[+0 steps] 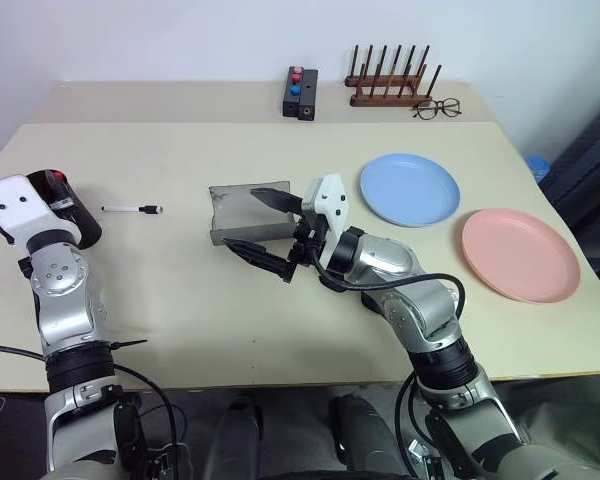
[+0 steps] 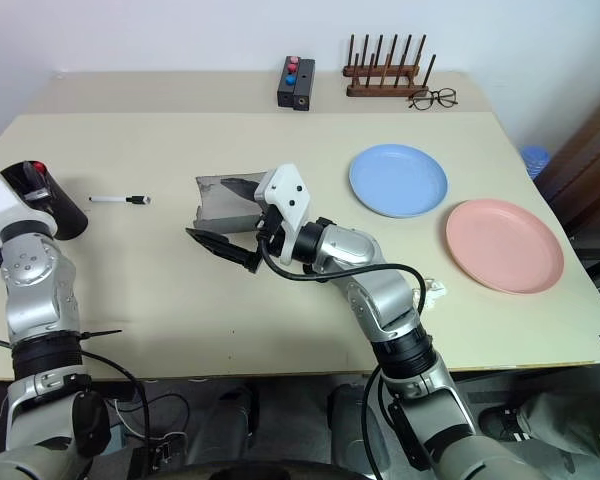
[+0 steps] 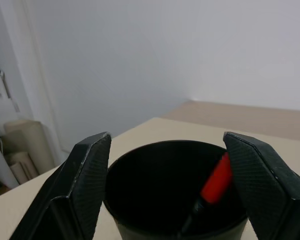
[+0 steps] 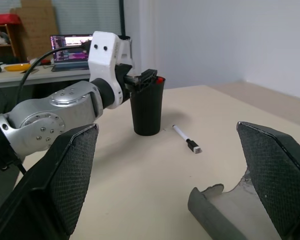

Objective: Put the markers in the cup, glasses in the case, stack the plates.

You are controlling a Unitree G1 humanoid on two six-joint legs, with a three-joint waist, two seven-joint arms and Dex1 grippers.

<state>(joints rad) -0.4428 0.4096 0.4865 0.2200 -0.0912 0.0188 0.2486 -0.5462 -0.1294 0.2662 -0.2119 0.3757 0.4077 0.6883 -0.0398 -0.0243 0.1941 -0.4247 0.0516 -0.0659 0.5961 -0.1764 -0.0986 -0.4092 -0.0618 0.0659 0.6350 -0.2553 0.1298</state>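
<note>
Your left gripper (image 3: 165, 200) sits at the cup (image 3: 175, 190) with its two black fingers spread wide, one on each side of the rim, gripping nothing. Inside the cup you can see the red-capped marker (image 3: 215, 180) leaning against the wall. The cup stands upright near the table's left edge. Just beside it, toward the middle, the white marker (image 1: 132, 209) with the black cap lies flat on the table (image 1: 180, 300), apart from both grippers.

Your right gripper (image 1: 265, 228) hangs over the centre of the table, pointing left, its jaws fully apart and holding nothing. It is at the grey case (image 1: 242, 212), which lies open; one finger reaches over the case, the other lies in front of its near edge. Neither finger touches the felt.

To the right, the light blue plate (image 1: 410, 189) and the salmon pink plate (image 1: 520, 254) lie side by side, near each other, not stacked.

At the back of the table you have a black box with red and blue buttons (image 1: 300, 92), a wooden peg rack (image 1: 392, 80) and thin wire-rimmed spectacles (image 1: 437, 108).
</note>
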